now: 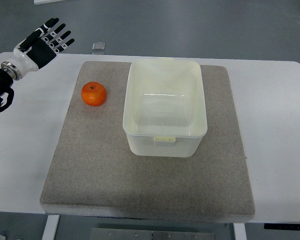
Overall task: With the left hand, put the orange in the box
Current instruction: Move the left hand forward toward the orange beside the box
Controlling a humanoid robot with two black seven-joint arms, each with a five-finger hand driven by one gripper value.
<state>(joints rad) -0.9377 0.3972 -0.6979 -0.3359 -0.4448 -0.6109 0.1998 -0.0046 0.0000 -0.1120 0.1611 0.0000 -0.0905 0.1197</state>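
White table (pixel 275 130) carrying a grey mat (pixel 90 170); the orange (pixel 94 93) sits at the mat's upper left, just beside the empty box (pixel 164 107). Left hand (pixel 44 44), upper left of frame, fingers spread and empty, presumably poised to reach.

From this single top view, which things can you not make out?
- Right hand: outside the top view entirely.
- Left arm behind the black-and-white left hand: cut off by the picture's left edge.
- Underside of the round orange fruit: hidden by the fruit itself.
- Small clear object beyond the white table: too small to identify.
- Grey mat under the pale plastic box: covered by the box.
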